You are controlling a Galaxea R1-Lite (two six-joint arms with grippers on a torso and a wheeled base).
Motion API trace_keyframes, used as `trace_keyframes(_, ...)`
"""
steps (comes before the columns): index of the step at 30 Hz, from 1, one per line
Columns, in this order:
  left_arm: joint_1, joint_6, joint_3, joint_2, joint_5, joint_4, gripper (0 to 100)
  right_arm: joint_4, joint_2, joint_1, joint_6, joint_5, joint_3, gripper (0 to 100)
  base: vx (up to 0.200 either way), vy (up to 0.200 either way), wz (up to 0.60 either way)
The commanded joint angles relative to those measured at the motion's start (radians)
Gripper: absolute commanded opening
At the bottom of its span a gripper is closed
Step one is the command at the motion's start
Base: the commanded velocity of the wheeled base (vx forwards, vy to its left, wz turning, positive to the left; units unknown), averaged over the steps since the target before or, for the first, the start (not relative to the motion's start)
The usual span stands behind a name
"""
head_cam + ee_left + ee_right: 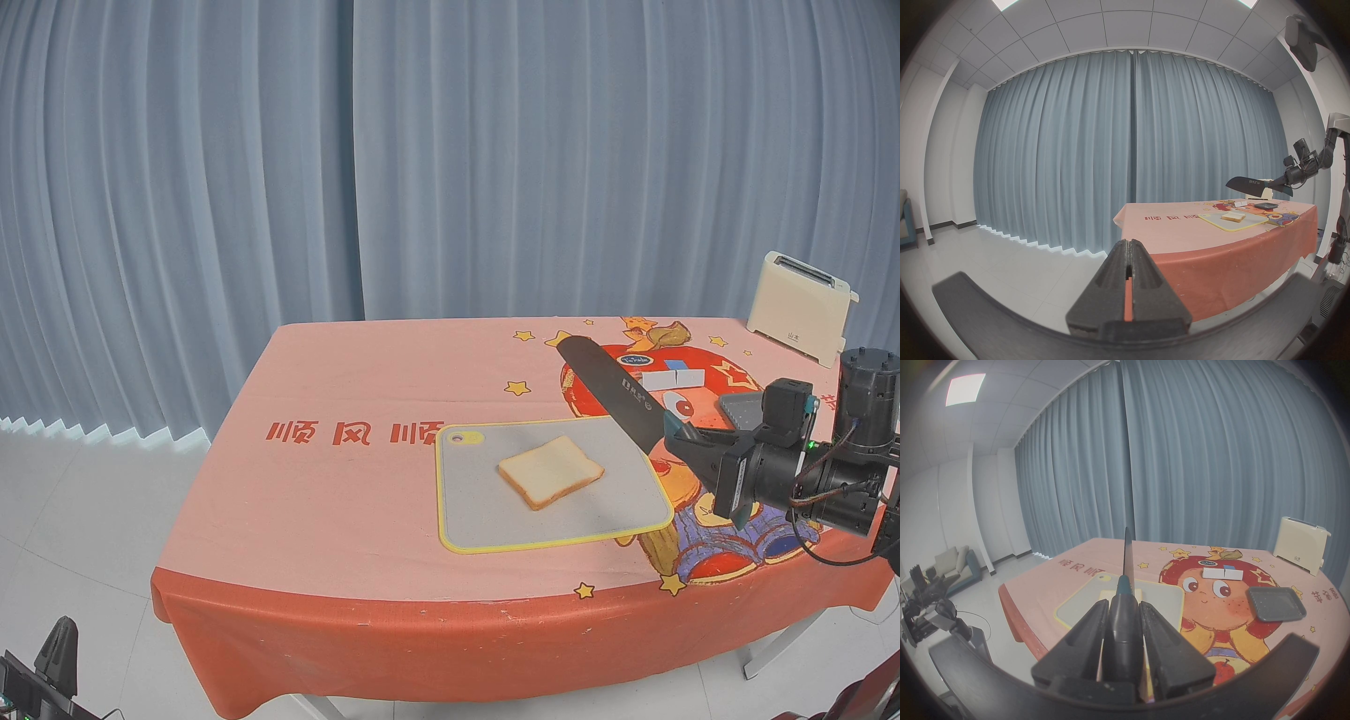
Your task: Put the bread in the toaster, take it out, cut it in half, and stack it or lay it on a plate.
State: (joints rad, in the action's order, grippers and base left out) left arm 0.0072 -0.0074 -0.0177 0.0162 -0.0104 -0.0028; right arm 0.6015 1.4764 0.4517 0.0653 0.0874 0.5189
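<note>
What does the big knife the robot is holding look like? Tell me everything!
The knife has a long, wide, dark blade with small light marks on its side. Next to the blade is a teal piece, then a black handle. The right gripper is shut on the handle. The knife hangs in the air, standing on edge and roughly level, near the far right side of the cutting board. It touches only the gripper. The bread lies whole on the board below.
</note>
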Motion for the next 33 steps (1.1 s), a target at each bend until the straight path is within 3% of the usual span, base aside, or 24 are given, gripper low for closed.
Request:
trace_keyframes(1,0.0,0.0,0.018,-0.016,0.0,0.0,0,0.017,-0.002,0.007,0.022,-0.002,-0.007,0,0.0,0.0,0.0)
trace_keyframes(4,0.002,0.0,0.018,-0.016,0.0,0.0,0,0.02,-0.005,0.013,0.039,-0.006,-0.007,0,0.0,0.0,0.0)
trace_keyframes(33,0.002,0.0,0.018,-0.016,-0.002,-0.002,0,0.02,-0.004,0.042,0.027,-0.011,-0.014,0,0.0,0.0,0.0)
